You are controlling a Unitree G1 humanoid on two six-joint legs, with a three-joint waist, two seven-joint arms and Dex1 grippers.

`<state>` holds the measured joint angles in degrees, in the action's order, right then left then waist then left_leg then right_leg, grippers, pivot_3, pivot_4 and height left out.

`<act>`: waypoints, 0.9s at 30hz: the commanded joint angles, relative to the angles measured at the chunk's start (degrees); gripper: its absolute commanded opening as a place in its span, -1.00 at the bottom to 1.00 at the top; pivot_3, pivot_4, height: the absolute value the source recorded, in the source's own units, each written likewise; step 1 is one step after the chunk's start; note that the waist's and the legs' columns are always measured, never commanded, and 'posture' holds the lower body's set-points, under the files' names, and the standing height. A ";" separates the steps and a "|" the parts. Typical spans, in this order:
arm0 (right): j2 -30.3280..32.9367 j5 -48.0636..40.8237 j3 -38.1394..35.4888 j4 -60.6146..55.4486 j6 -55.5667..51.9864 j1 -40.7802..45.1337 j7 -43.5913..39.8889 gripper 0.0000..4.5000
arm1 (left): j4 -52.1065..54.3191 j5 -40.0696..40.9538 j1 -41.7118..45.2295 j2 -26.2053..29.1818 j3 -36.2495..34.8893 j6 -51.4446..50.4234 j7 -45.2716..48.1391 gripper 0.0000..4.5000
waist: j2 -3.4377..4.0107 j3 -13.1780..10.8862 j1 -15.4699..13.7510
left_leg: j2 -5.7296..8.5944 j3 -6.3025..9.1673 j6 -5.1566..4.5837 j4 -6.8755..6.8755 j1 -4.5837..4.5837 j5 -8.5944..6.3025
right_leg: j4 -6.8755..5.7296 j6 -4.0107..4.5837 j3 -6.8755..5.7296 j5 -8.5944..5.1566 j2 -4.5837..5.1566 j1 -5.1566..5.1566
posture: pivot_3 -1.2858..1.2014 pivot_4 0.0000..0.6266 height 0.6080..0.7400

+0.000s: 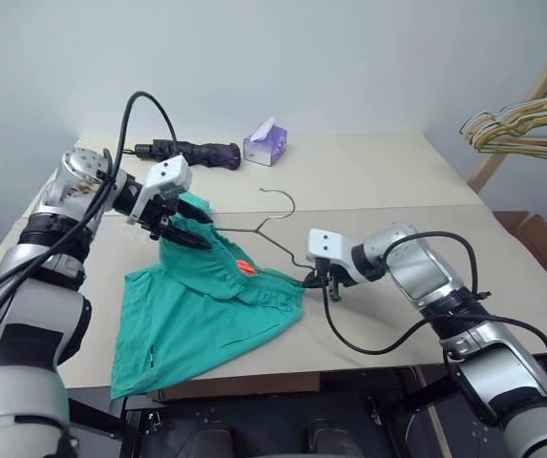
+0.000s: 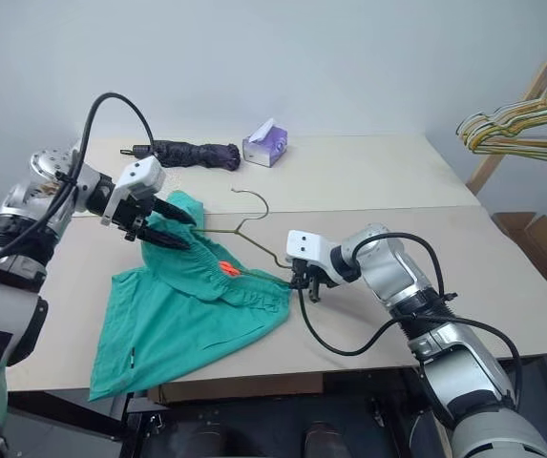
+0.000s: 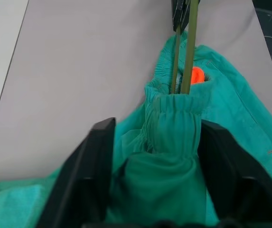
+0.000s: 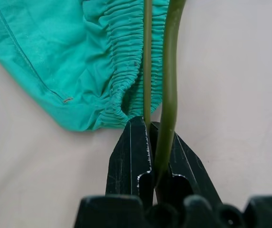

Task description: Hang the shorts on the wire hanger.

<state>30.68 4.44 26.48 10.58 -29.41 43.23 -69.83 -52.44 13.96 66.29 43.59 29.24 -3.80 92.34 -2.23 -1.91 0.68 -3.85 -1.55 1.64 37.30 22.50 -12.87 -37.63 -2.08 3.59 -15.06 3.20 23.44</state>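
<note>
**Shorts lying mid-tabletop, hanger running into them**

The shorts (image 1: 206,310) are lying on the tabletop (image 1: 378,181), spreading toward its near edge. The wire hanger (image 1: 275,229) is reaching into their waistband, hook pointing to the far side. Behind them, an umbrella (image 1: 192,151) is lying left of a tissue box (image 1: 265,143). A hanger rack (image 1: 526,119) is standing off the right edge.

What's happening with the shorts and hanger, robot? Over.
Right gripper shut on wire hanger. Left gripper astride bunched waistband of shorts, jaws apart. Hanger end inside waistband. Nothing in the way.
</note>
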 commanded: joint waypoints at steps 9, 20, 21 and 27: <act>1.20 -0.05 -1.72 -2.75 5.02 0.24 1.60 -1.00 | -1.29 -1.55 2.49 -0.38 -0.64 2.63 0.16 -0.97 | 0.00 0.00 0.27 | 0.00 0.00 0.00 0.01 0.03 0.00 | -0.02 0.00 0.01 0.00 0.00 0.05 | 0.07 -1.00 1.00; 5.78 -0.87 -8.41 -5.52 6.51 -1.05 5.87 0.30 | -3.45 -6.82 3.54 -0.52 -7.71 7.35 0.09 -0.97 | 0.00 0.00 0.14 | 0.01 0.01 0.00 0.04 0.16 0.00 | -0.04 0.00 0.00 0.00 0.00 0.17 | 0.07 -1.00 1.00; 6.23 -1.15 -9.20 -6.04 5.98 -1.17 6.06 0.44 | -3.61 -7.17 3.53 -0.55 -8.24 7.55 0.12 -0.97 | 0.00 0.00 0.13 | 0.01 0.01 0.00 0.08 0.25 0.00 | -0.06 0.00 0.00 0.00 0.01 0.24 | 0.07 -1.00 1.00; 6.80 -6.38 -17.21 -8.62 -10.69 -0.78 9.43 0.87 | -7.19 -9.81 4.83 -1.98 -11.32 8.78 -0.51 -0.97 | -0.01 0.00 0.13 | 0.00 0.02 -0.02 0.41 0.68 -0.01 | -0.36 0.00 0.00 0.00 0.00 0.68 | 0.05 -1.00 1.00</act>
<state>37.30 0.53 12.73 4.37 -35.12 41.59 -61.27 -59.16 4.53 68.52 41.69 20.15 3.81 92.23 -2.23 -1.91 0.82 -3.86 -1.53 1.60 37.74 23.20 -12.88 -37.98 -2.08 3.60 -15.06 3.21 24.12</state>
